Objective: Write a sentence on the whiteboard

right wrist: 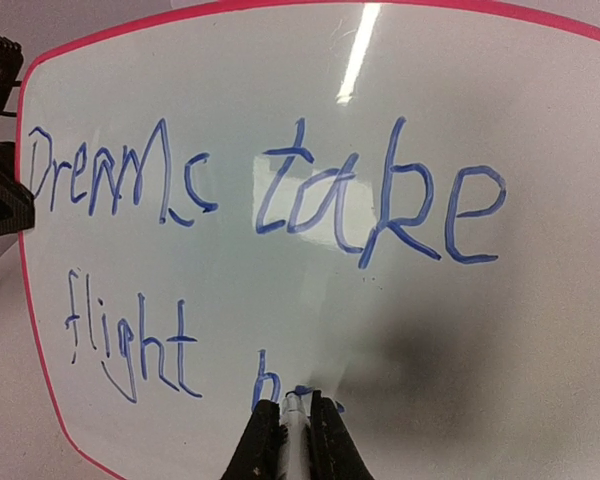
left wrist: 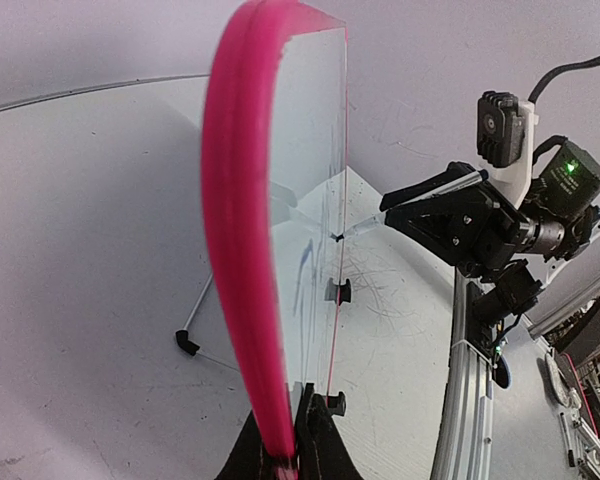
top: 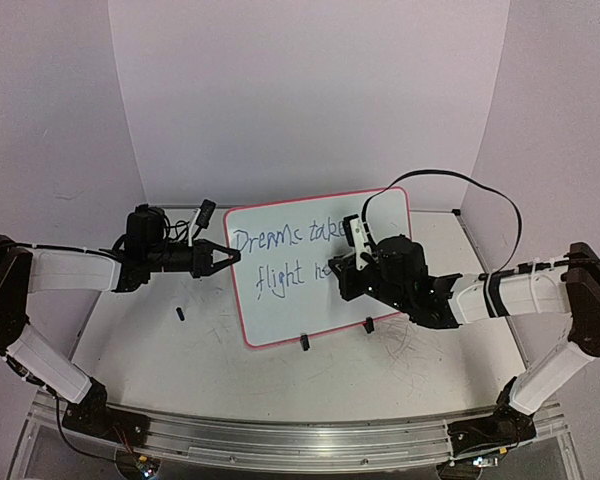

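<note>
Bottom centre of the right wrist view: right gripper [right wrist: 298,425] clenched on a white marker [right wrist: 294,410], tip pressed to the whiteboard [right wrist: 540,330] at the end of the second line.
Blue writing [right wrist: 380,205] reads "Dreams take" on top and "flight" below. A partial word then starts with "h"; the rest is hidden behind the fingers.

Left of centre in the top view: left gripper [top: 225,257] grasping the board's left edge. In the left wrist view the fingertips sit on either side of the pink rim [left wrist: 242,250] at the bottom of the frame.

The whiteboard is at the centre of the top view. It stands on its long edge on two black clip feet [top: 304,342], with the written face towards the arm bases. The left end sits slightly lower in the frame than the right. Both feet rest on the scuffed table [top: 180,380].

A small black piece [top: 181,314] lies on the table at lower left of the board, apart from it.
A black cable [top: 480,190] arcs over the right arm at upper right.
</note>
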Controlling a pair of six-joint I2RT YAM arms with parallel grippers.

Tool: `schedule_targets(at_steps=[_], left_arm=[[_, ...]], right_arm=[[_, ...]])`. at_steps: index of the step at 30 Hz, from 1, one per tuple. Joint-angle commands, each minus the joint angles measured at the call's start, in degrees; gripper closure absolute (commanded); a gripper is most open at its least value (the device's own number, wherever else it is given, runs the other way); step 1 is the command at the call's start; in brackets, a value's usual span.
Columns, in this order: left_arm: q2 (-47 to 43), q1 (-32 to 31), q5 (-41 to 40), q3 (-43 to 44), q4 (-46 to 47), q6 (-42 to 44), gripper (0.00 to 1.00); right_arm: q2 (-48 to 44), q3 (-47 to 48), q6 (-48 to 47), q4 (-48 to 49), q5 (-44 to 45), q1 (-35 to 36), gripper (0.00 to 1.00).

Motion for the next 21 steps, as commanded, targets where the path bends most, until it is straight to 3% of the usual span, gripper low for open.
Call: schedule_targets(at_steps=[1, 21], left_arm=[[1.07, -0.74, -5.3, 1.45, -1.58, 4.5, 1.0], [0.98, -0.75, -5.31, 1.27, -1.58, 4.42, 1.0]], right_arm=[[0.47, 2.05, 0.67, 0.98, 5.39, -0.33, 1.0], [-1.59, -1.92, 2.34, -0.87, 8.92, -0.35, 1.0]])
